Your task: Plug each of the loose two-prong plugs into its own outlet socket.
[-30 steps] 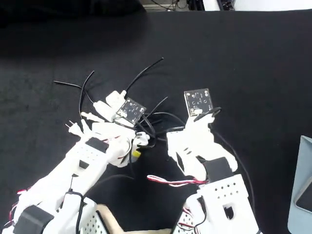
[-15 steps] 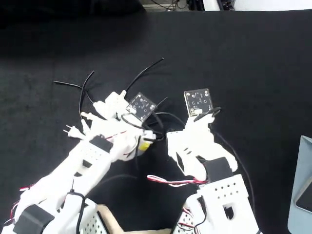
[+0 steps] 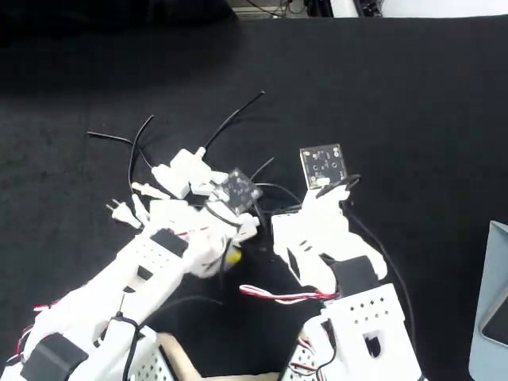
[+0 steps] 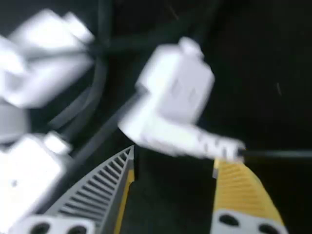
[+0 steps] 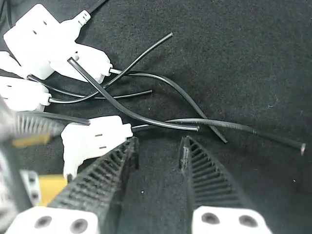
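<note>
Two black square circuit boards sit on my arms, one [image 3: 323,164] on the right arm [image 3: 327,193], the other [image 3: 240,189] on the left arm. My left gripper [image 4: 173,163] is open, and a white two-prong plug [image 4: 175,97] on a black cord lies just ahead of its yellow fingers [image 4: 239,190]. My right gripper [image 5: 158,144] is open by a narrow gap over bare cloth, with a white outlet socket by the outside of one finger. More white plugs [image 5: 34,29] lie tangled in black cords [image 5: 146,117] farther off. From above, my left gripper [image 3: 236,240] sits low among the cords.
The black cloth [image 3: 397,95] covers the whole table. Loose white plugs [image 3: 119,210] and cord ends [image 3: 143,135] spread to the left of the left arm. A grey bin [image 3: 492,309] stands at the right edge. Red and white wires [image 3: 278,295] run between the arms.
The left arm has swung to the right, and the black circuit board on it and its cord have shifted right with it. The right arm and its circuit board have stayed put.
</note>
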Controlling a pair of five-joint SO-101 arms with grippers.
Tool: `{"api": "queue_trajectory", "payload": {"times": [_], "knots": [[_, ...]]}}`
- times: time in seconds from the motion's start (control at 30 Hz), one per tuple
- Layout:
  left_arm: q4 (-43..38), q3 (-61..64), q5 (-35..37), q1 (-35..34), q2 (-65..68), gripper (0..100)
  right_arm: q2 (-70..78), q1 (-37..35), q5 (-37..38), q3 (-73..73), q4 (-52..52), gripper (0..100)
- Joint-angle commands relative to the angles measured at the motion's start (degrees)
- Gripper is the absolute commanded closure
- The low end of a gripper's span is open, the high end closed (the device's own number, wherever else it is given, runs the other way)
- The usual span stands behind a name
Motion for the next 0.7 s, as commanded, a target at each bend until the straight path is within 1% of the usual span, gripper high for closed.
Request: {"api": "queue_trajectory", "payload": {"times": [0.0, 0.07, 0.33, 0.43, 0.5, 0.57, 0.67], "knots": [[6.33, -3.30, -0.88, 1.45, -0.79, 80, -0.75, 0.88, -0.62, -0.31, -0.70, 86.0], [8.26, -4.09, -0.88, 1.19, -0.79, 82, -0.75, 0.88, -0.62, -0.31, -0.62, 86.0], [17.41, -9.80, -0.44, 1.19, -0.88, 82, -0.75, 1.14, -0.62, -0.31, -0.62, 86.0], [19.69, -12.62, -0.44, 1.19, -0.88, 82, -0.92, 3.43, -0.62, -0.31, -0.62, 86.0], [21.27, -14.11, -0.53, 1.19, -0.88, 79, -0.92, 4.92, -0.53, -0.31, -0.79, 86.0], [23.74, -15.78, -0.44, 1.01, -0.88, 72, -0.92, 6.42, -0.35, -0.31, -0.79, 85.8], [27.87, -19.38, 0.44, -0.84, -0.97, 66, -1.01, 9.93, -0.26, -0.84, -0.97, 85.7]]}}
